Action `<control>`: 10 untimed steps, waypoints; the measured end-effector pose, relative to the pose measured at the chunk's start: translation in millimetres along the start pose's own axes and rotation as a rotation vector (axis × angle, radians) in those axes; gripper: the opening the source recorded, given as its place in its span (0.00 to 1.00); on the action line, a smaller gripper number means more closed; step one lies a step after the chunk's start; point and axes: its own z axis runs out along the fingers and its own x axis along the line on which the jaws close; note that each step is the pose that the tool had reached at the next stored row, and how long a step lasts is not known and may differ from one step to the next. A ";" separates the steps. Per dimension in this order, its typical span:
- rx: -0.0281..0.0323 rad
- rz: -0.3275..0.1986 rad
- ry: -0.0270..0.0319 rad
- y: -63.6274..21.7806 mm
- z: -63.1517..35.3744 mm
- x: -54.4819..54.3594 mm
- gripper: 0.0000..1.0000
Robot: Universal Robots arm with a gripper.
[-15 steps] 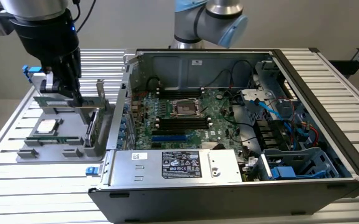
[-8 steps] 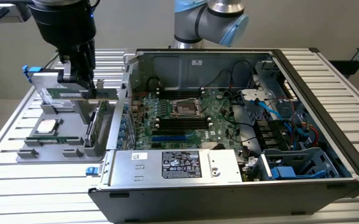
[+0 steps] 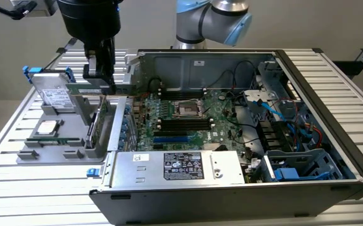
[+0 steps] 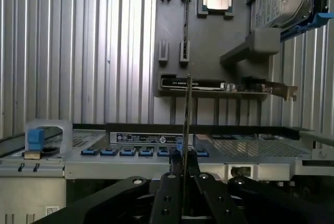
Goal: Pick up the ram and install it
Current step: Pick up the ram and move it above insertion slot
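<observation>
Ram [image 4: 187, 119] is clamped between the two fingers of the gripper [image 3: 100, 82], whose jaws are drawn in on its flat faces, so in the wrist view we see it edge-on as a thin line running out from the fingers. We judge that this grip leaves the long lower edge free for a slot. In the exterior view it hangs level over the far end of the grey tray [image 3: 43, 153], just beside the drive [image 3: 53, 94] and near the wall of the open case [image 3: 232, 202], not yet over the board [image 3: 197, 125]. The tray seems built to stand each part in its own holder so that fingers can close around it. On it we count one drive with blue clips, one square processor [image 3: 48, 127], one card [image 3: 96, 123] standing on edge, and one more thin green strip [image 3: 53, 140] in a slot, which may be a second stick. There is one case, lying on its side with the cover off so that the board faces up, and one power supply [image 3: 181, 167] at its near edge. Everything rests on one ribbed metal table [image 3: 37, 188].
</observation>
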 end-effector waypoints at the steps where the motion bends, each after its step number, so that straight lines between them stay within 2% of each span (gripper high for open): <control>1: 0.0000 0.000 -0.0008 -4.6 -0.3 0.0 0.14; 10: -0.0001 0.000 -0.0017 -45.6 -1.0 0.6 0.14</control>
